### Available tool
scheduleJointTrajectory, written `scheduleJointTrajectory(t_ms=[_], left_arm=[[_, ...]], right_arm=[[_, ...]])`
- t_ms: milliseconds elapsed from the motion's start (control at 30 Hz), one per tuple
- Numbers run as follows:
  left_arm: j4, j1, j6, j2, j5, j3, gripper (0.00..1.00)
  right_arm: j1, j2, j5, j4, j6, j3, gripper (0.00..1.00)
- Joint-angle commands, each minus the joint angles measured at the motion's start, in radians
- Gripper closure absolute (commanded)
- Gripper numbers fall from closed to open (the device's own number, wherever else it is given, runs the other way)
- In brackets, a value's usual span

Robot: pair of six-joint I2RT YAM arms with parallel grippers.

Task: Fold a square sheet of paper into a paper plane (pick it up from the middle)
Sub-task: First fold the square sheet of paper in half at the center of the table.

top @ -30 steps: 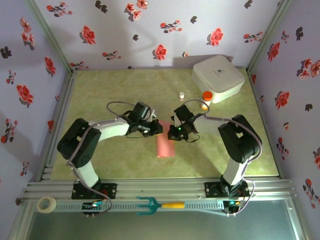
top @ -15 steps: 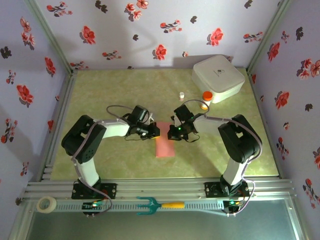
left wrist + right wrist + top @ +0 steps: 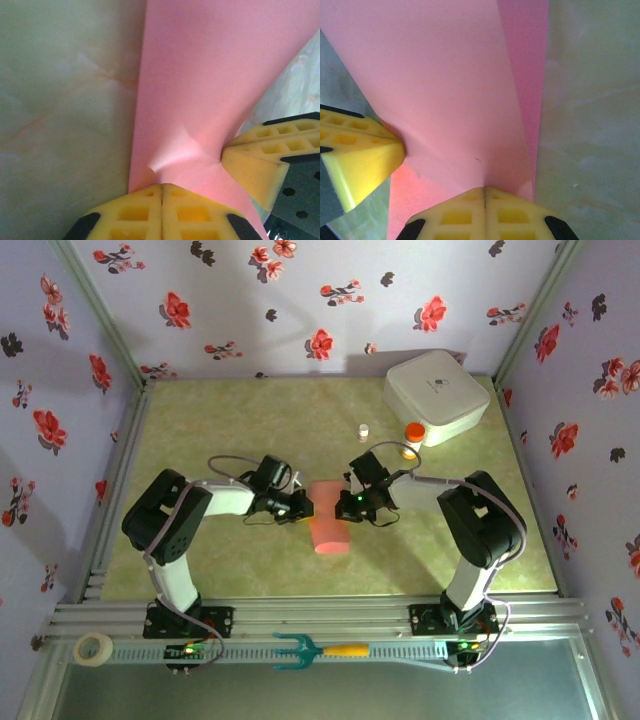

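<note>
The square sheet of paper [image 3: 328, 520] is salmon pink and hangs as a curved, doubled strip between my two grippers at the middle of the table. My left gripper [image 3: 304, 507] is shut on its left edge. My right gripper [image 3: 346, 505] is shut on its right edge. In the left wrist view the paper [image 3: 210, 75] puckers just above my shut left gripper [image 3: 162, 189], and the right gripper's yellow fingers [image 3: 265, 150] pinch it at the right. In the right wrist view the paper [image 3: 445, 75] rises from my shut right gripper [image 3: 484, 190], with the left gripper's fingers [image 3: 360, 155] at the left.
A white rounded box [image 3: 436, 395] stands at the back right. A small white bottle [image 3: 363, 432] and an orange-capped jar [image 3: 412, 435] sit in front of it. A teal fork with an orange handle [image 3: 320, 649] and a tape roll [image 3: 94, 648] lie on the front rail.
My left gripper has drawn away to the left and slightly nearer. The paper has spread wider between the two grippers. The right gripper has stayed almost still.
</note>
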Motion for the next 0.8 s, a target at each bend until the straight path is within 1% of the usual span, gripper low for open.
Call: scheduleJointTrajectory(t_ms=[0,200,467,600,767], left_arm=[[-0.074,0.014,0.035,-0.041,-0.002,0.070,0.90],[-0.092,0.023,0.043,0.036,0.019,0.135,0.90],[-0.054,0.045,0.044,0.120,0.023,0.118,0.90],[-0.066,0.055,0.041,0.126,0.001,0.115,0.90],[-0.129,0.055,0.062,0.085,-0.001,0.169,0.89]], right_arm=[[-0.007,0.032,0.103,-0.078,0.017,-0.045,1.00],[-0.007,0.037,0.102,-0.076,0.021,-0.043,1.00],[-0.007,0.037,0.099,-0.079,0.021,-0.045,1.00],[-0.007,0.035,0.103,-0.086,0.019,-0.042,1.00],[-0.007,0.032,0.106,-0.089,0.018,-0.041,1.00]])
